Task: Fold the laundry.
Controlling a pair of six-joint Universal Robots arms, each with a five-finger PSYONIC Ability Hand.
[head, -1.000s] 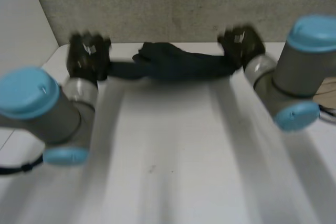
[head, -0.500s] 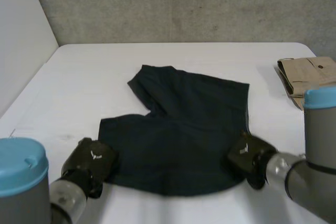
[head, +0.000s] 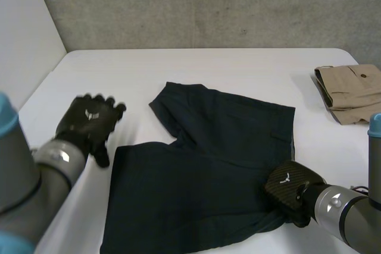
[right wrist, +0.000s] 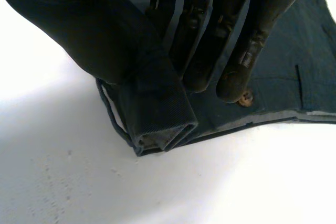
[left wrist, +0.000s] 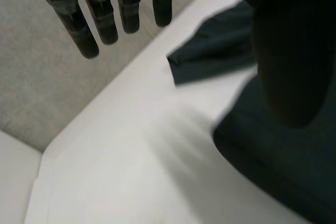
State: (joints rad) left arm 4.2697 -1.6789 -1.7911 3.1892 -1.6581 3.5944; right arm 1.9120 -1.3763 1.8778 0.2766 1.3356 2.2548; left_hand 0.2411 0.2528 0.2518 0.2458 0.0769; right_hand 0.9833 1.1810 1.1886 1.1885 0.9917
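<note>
Left hand (head: 89, 124) spread, empty, over table (head: 196, 66) at 9 o'clock of shorts (head: 202, 176); right hand (head: 292, 187) pinched folded corner (right wrist: 157, 121), per wrist view.

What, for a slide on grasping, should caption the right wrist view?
Black right hand pinches a folded corner of dark navy cloth shorts lying on the white table.

No words, numbers or brand names legible anywhere. The one sign is a small white emblem (head: 90, 113), winged in shape, on the back of my left hand (head: 83, 129). The same mark sits on the back of my right hand (head: 294, 191). No lettering beside either. Button (right wrist: 244, 98) on the dark shorts (right wrist: 315, 66): any stamping too small to read.
</note>
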